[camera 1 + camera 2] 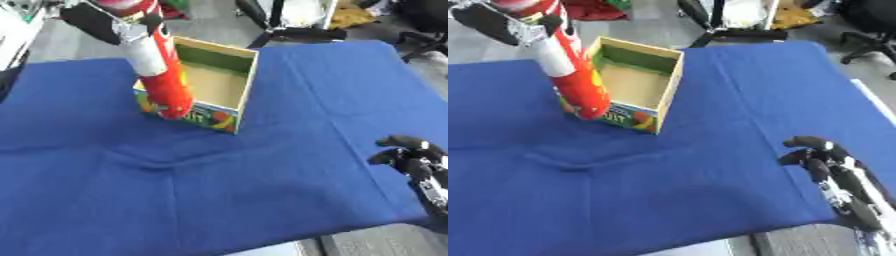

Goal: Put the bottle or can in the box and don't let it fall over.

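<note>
Holding the red can (pixel 166 82) near its top with the curled fingers of our left hand (pixel 109 22), we keep it tilted in the air against the left wall of the box (pixel 248 75), not yet inside, while our right hand (pixel 824 155) rests idle, fingers curled and empty.

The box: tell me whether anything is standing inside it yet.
No. The box shows a bare floor; the red bottle hangs outside it, held by the left hand.
</note>
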